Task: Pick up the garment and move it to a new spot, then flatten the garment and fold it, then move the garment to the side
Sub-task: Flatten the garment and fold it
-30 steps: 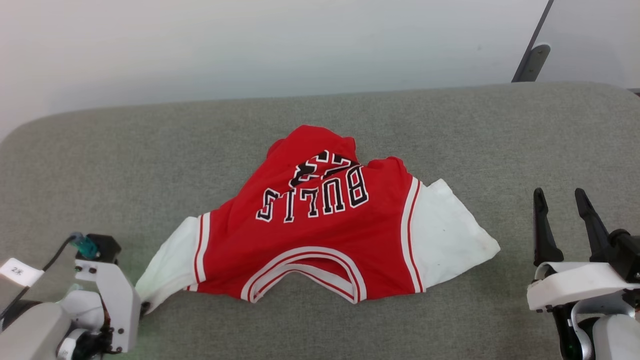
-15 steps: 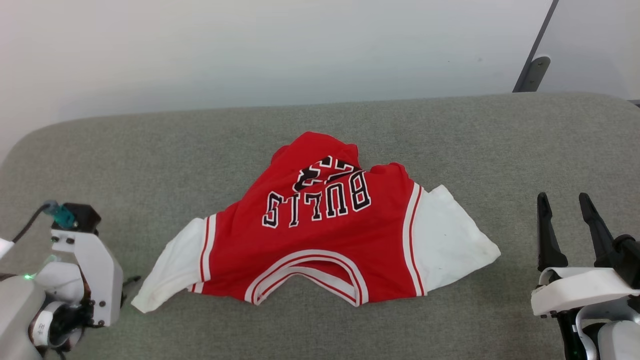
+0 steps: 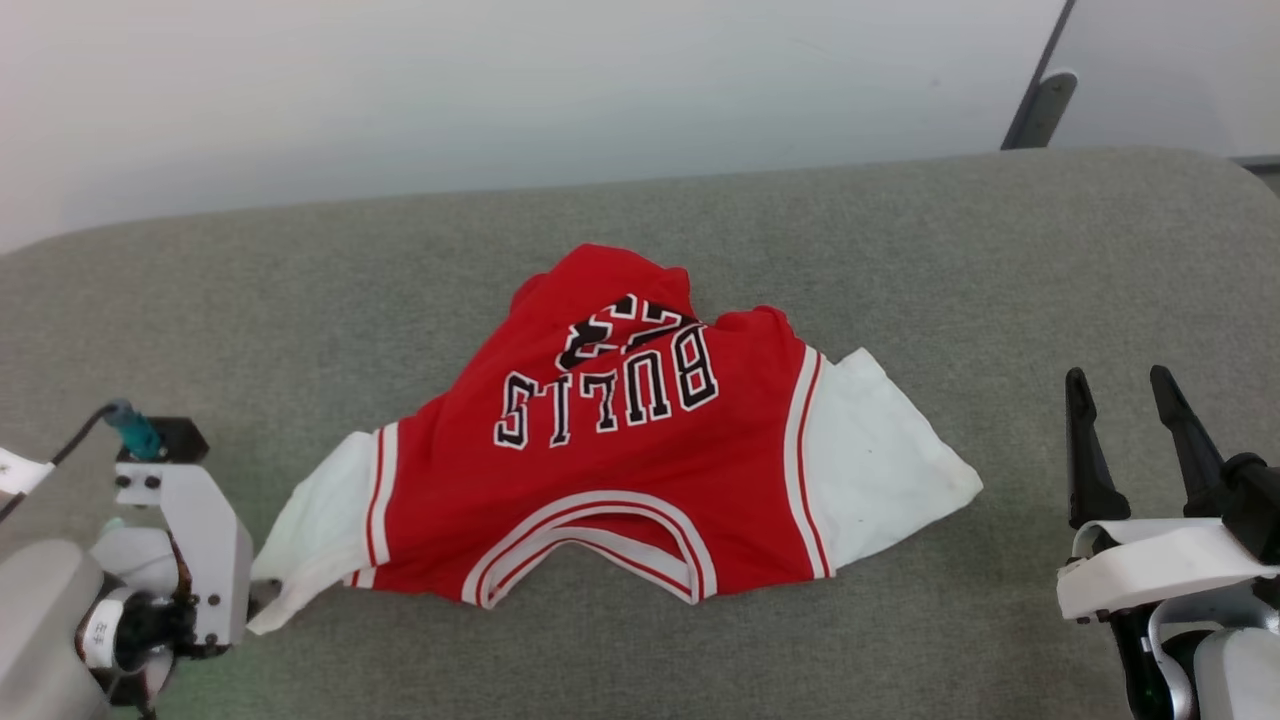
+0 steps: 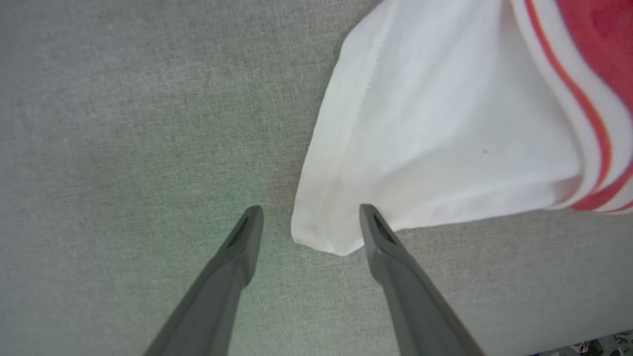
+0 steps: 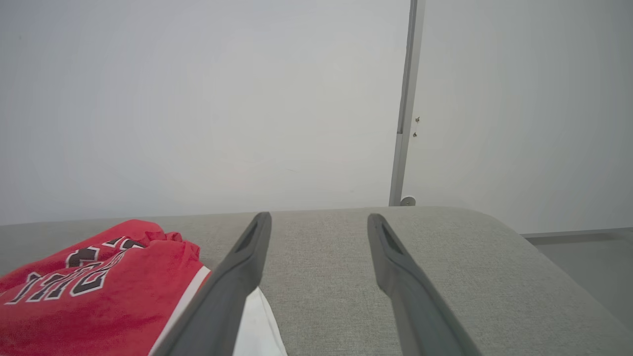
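Loosely crumpled, the garment (image 3: 620,480) lies print-up, sleeves spread.

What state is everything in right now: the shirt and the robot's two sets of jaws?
garment: lying print side up on the grey padded surface, rumpled at the far end, not folded, not held.
left gripper: jaws open, standing either side of the white sleeve's corner.
right gripper: jaws open, empty, apart from the garment.
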Motion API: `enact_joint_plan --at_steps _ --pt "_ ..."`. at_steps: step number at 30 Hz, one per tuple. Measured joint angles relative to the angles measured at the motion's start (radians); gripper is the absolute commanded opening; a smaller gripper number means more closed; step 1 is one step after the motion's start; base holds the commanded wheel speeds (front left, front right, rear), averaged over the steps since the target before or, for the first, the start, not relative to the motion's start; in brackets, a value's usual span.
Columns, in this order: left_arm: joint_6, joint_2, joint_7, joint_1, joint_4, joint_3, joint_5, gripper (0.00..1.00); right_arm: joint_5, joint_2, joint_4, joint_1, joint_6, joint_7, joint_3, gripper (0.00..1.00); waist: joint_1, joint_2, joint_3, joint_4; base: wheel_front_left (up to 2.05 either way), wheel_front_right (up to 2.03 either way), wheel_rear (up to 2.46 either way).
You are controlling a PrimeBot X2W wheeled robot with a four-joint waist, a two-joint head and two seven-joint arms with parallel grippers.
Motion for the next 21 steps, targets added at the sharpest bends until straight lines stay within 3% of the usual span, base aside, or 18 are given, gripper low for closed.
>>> enact_joint_plan --at_steps 13,14,15,21 --pt "-0.034 -0.043 -0.008 -0.03 0.164 -0.001 -0.012 1.0 0.003 -0.011 -0.015 -0.014 0.0 0.02 0.0 1.0 0.0 0.0 0.045 -0.027 0.0 0.0 0.0" --pt "-0.04 -0.048 -0.008 -0.034 0.172 0.0 -0.019 0.62 0.01 -0.012 -0.015 -0.014 0.0 0.029 0.0 1.0 0.0 0.0 0.048 -0.025 0.0 0.0 0.0" --pt "-0.053 -0.052 -0.008 -0.038 0.181 0.002 -0.026 0.0 0.012 -0.013 -0.015 -0.014 0.0 0.036 0.003 1.0 0.0 0.0 0.05 -0.023 0.0 0.0 0.0" --pt "-0.087 -0.078 -0.045 -0.062 0.218 0.008 -0.029 0.0 0.072 -0.033 0.005 -0.014 0.0 0.162 0.054 1.0 0.0001 -0.0001 0.063 -0.004 0.0 0.0 0.0"
